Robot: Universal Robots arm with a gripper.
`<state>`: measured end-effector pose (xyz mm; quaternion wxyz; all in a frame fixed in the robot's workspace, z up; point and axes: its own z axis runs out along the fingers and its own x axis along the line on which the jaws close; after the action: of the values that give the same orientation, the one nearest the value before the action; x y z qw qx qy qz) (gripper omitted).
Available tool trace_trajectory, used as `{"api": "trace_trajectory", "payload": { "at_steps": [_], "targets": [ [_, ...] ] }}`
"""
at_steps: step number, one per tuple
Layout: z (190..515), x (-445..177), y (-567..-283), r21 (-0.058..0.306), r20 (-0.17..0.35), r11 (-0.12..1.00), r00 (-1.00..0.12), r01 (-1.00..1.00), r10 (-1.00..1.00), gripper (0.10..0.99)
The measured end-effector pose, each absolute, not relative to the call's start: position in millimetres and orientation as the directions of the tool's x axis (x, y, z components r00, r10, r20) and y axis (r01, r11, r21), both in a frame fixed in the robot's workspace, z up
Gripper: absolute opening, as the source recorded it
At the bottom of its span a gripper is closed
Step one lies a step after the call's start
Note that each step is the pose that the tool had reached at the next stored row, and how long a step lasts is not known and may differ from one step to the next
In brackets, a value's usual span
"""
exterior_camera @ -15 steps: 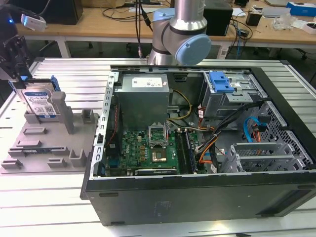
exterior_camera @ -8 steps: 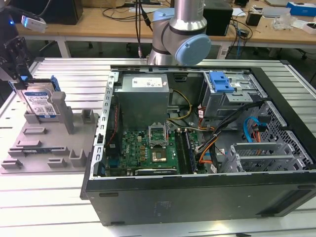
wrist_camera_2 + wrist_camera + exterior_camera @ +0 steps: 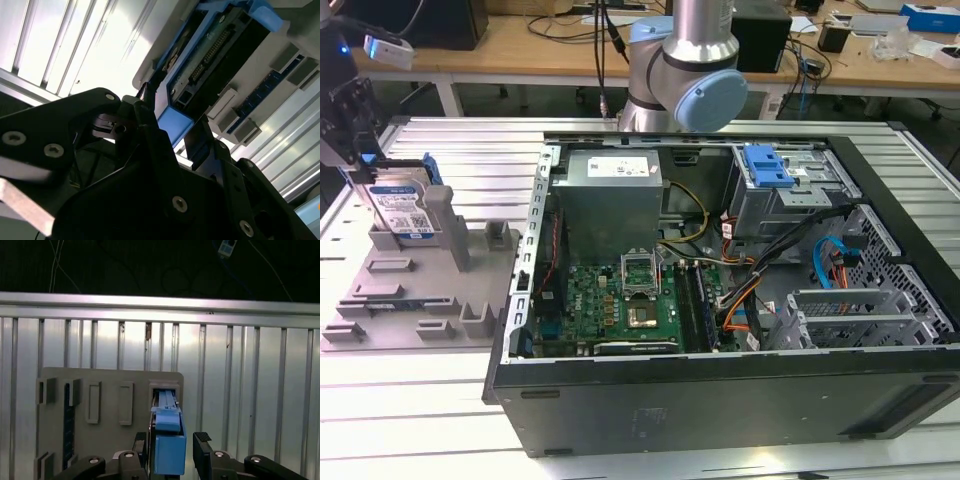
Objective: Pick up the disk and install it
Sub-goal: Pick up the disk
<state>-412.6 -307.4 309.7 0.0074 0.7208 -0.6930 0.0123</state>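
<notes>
The disk [image 3: 402, 210] stands on edge in a slot of the grey holder [image 3: 410, 300], near the tabletop [image 3: 420, 400] edge on the exterior view's left, well apart from the open computer case [image 3: 720, 400]. The pincer [image 3: 171, 442] is open, its fingers [image 3: 202, 447] either side of the disk's blue frame, a gap showing beside one finger

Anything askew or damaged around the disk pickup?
Nothing stands out. The disk stands upright in its slot on the grey holder, and the tool straddles its blue frame squarely, with a gap showing on one side in the first wrist view.
</notes>
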Motion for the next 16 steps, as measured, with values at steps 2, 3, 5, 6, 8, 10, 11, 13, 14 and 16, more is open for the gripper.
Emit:
{"api": "trace_trajectory", "payload": {
  "at_steps": [2, 3, 5, 6, 8, 10, 11, 13, 14, 16],
  "targets": [
    [309.5, -412.6, -307.8, -0.006, 0.028, -0.034, 0.034, -0.999, -0.999, 0.498],
    [309.4, -412.6, -307.9, -0.006, 0.028, -0.032, 0.032, -0.999, -0.999, 0.498],
    [309.2, -412.6, -308.1, -0.006, 0.028, -0.029, 0.029, -1.0, -0.999, 0.498],
    [309.0, -412.6, -308.4, -0.006, 0.028, -0.025, 0.025, -1.0, -0.999, 0.498],
    [308.7, -412.6, -308.6, -0.006, 0.028, -0.022, 0.022, -1.0, -0.999, 0.498],
    [308.3, -412.6, -308.9, -0.006, 0.028, -0.018, 0.018, -1.0, -0.999, 0.498],
    [308.2, -412.6, -309.0, -0.006, 0.028, -0.017, 0.017, -1.0, -0.999, 0.498],
    [308.0, -412.6, -309.3, -0.006, 0.028, -0.013, 0.013, -1.0, -1.0, 0.498],
    [307.9, -412.6, -309.4, -0.006, 0.028, -0.012, 0.012, -1.0, -1.0, 0.498],
    [307.7, -412.6, -309.6, -0.006, 0.028, -0.009, 0.009, -1.0, -1.0, 0.482]
  ]
}}
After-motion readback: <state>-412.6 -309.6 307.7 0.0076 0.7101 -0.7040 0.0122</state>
